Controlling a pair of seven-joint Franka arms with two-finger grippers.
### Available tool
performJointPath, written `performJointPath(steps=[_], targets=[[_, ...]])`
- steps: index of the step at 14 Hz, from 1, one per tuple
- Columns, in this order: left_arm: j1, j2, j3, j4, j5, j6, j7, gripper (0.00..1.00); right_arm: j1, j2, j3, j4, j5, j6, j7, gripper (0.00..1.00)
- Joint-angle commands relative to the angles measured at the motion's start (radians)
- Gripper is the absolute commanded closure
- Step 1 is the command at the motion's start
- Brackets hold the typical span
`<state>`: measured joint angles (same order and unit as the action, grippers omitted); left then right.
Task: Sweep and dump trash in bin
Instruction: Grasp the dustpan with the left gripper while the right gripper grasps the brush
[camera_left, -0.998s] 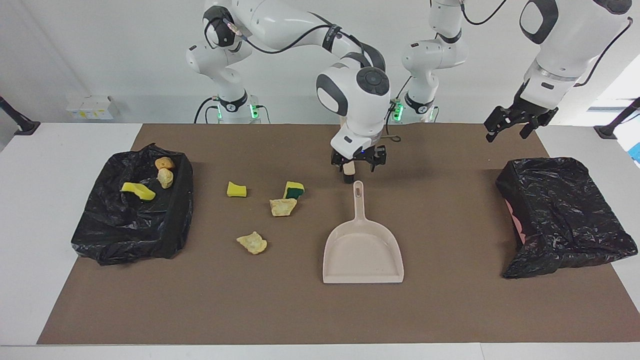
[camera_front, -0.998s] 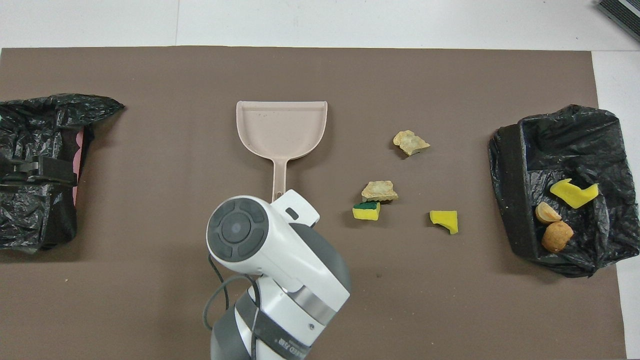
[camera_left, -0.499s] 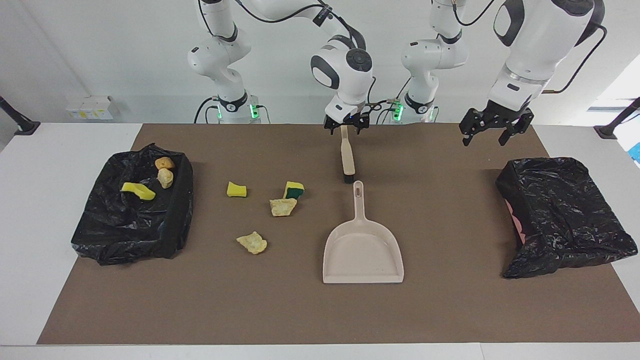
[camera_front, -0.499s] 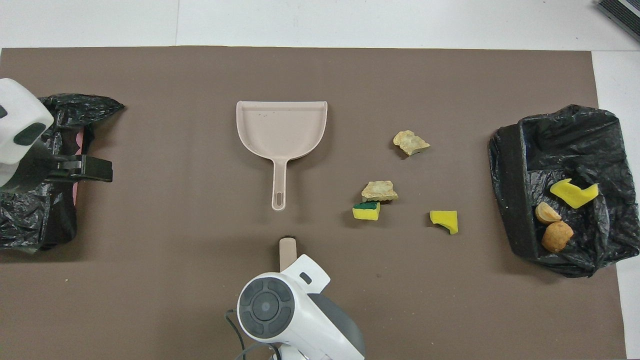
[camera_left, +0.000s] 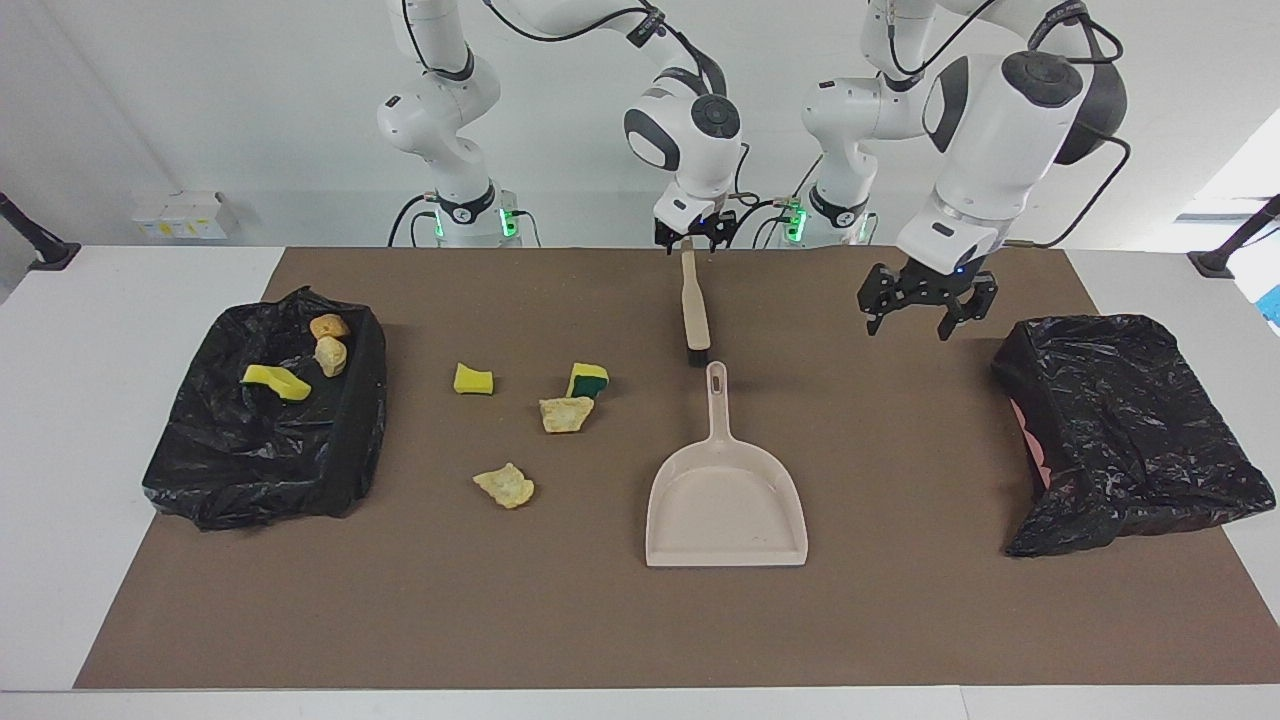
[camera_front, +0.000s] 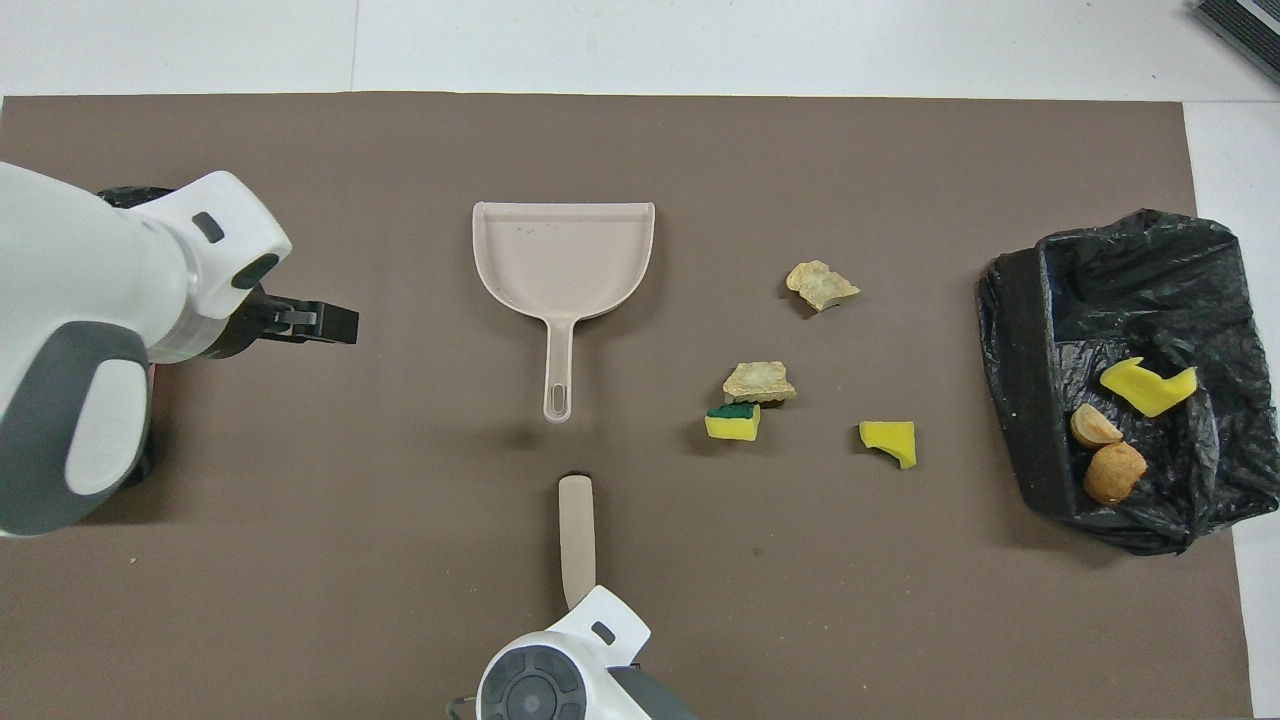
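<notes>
Currently the step in hand is judged to be taking up the brush.

- Right end effector (camera_left: 688, 238): at the robot-end tip of the brush (camera_left: 693, 312) handle. Whether it has gripped cannot be told.
- Brush: flat on the tabletop (camera_left: 900, 620), head just short of the dustpan (camera_left: 725, 500) handle.
- Left end effector (camera_left: 920, 308): wide open and empty, over bare tabletop between dustpan and second bin (camera_left: 1120, 430).
- Trash (camera_left: 566, 413): four pieces loose on the tabletop between dustpan and bin (camera_left: 260, 450). Three lie inside that bin, at the right arm's end.
- Next move calls for a firm hold on the handle, a lift, then the head set down beside the loose pieces.
</notes>
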<state>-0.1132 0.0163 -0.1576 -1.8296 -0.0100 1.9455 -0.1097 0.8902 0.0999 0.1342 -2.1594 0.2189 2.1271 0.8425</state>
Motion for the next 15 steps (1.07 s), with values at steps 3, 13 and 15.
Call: performJointPath(steps=[3,13,15], targets=[[-0.127,0.123,0.013,-0.002,0.007,0.171,-0.169,0.0,0.004,-0.038,-0.004,-0.057,0.03,0.06,0.009,0.93],[-0.315,0.28,0.016,-0.01,0.015,0.348,-0.499,0.0,-0.109,-0.265,-0.012,-0.056,-0.001,-0.145,0.133,1.0],[-0.315,0.269,0.016,-0.045,0.015,0.346,-0.496,0.0,-0.167,-0.319,-0.012,-0.06,-0.057,-0.257,0.106,1.0]])
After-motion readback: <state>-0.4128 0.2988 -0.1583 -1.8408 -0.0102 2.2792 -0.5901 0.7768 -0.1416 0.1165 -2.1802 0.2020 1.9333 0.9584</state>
